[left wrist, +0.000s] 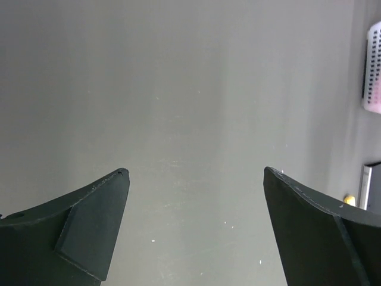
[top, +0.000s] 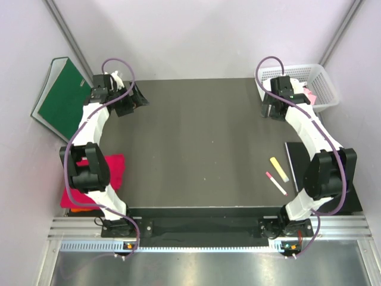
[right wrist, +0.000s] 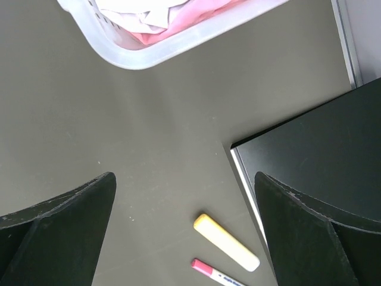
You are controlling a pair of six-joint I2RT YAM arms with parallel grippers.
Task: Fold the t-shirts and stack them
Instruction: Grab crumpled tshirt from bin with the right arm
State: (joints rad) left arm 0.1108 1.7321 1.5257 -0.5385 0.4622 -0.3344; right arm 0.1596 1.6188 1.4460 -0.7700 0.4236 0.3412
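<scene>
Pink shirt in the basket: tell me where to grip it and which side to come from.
Grip the light pink shirt on its crumpled fold lying exposed in the basket, next to the white shirt. Come down from above with the open right gripper, probably best: the basket walls close off the sides, and the bunched cloth offers a ridge to pinch.

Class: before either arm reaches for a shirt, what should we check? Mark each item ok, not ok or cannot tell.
1. Left gripper open and empty: ok.
2. Right gripper open and empty: ok.
3. Pink shirt and white shirt lying in the basket: ok.
4. Yellow marker and pink pen off the table: not ok.
5. Red shirt folded: cannot tell, partly hidden.
</scene>
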